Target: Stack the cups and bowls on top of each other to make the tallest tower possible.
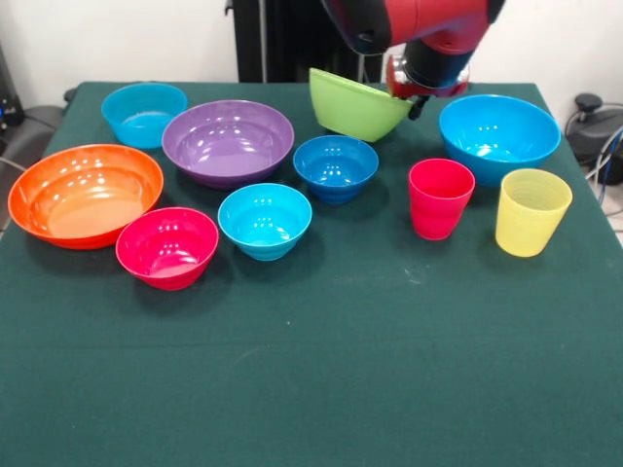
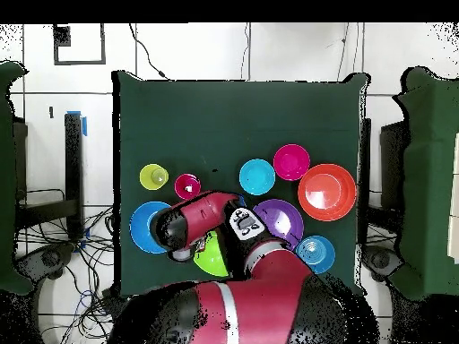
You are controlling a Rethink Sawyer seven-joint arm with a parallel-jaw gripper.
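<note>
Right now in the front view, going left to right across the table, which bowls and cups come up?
Orange bowl → light blue bowl → pink-red bowl → purple bowl → cyan bowl → dark blue bowl → tilted lime green bowl → red cup → big blue bowl → yellow cup.

Bright, even light — glare spots inside the bowls [image 1: 227,140], soft shadows.

arm: reaches down from above, wrist bent | hand [image 1: 417,97]: clamped on lime bowl rim [image 1: 356,104]

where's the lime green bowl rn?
Front view: the lime green bowl rests tilted on the table at the gripper, at the far side, between the purple bowl and the big blue bowl.
</note>
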